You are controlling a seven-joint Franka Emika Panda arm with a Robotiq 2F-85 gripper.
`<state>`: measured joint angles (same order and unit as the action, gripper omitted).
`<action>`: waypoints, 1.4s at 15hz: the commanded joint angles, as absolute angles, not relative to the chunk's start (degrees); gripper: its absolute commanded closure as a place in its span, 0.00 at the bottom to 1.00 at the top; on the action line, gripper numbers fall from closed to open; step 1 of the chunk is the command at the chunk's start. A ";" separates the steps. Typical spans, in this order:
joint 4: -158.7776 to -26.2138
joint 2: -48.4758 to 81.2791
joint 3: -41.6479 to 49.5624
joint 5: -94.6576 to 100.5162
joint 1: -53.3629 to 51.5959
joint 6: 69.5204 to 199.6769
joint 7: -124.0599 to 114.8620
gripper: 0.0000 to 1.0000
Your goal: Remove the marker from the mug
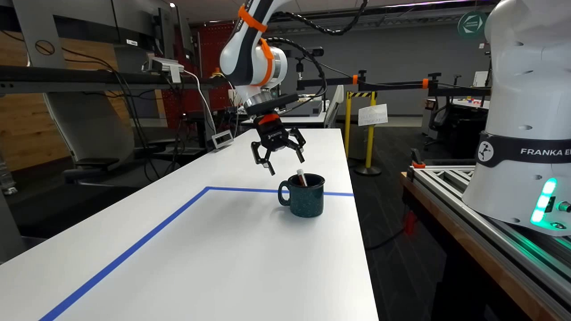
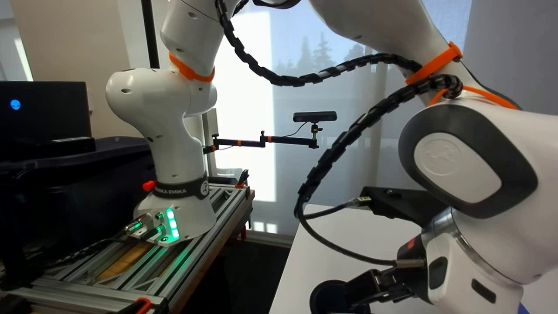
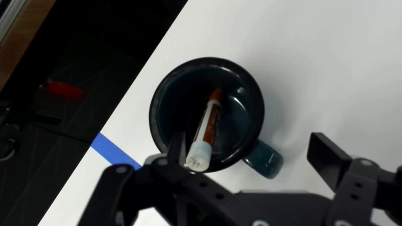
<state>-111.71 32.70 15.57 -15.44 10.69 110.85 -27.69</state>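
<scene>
The dark teal mug (image 1: 308, 201) stands upright on the white table, its handle to the left in this exterior view. The wrist view shows the mug (image 3: 260, 108) from above. The marker (image 3: 207, 125), white with a reddish-brown label, leans inside it. Its orange-red end is down in the mug, and its white end sticks out past the rim; it also shows in an exterior view (image 1: 302, 178). My gripper (image 1: 287, 166) is open and empty, tilted just above the mug. In the wrist view, one finger is close beside the marker's white end, the other beyond the handle. In an exterior view, the arm partly hides the mug (image 2: 321, 301).
The mug stands near the edge of the white table (image 1: 250, 267), with a drop to the dark floor beyond. Blue tape (image 1: 147, 238) marks lines on the table. A small grey device (image 1: 222, 139) sits at the table's far left edge. The robot base stands on a metal-framed bench (image 1: 490, 232).
</scene>
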 commanded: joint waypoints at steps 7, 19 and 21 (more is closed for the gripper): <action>-114.08 32.52 16.31 -13.60 11.49 114.50 -27.96 0.00; -114.70 32.50 16.28 -13.86 11.75 114.91 -27.84 0.70; -114.70 32.43 16.32 -13.86 11.78 114.99 -27.86 0.67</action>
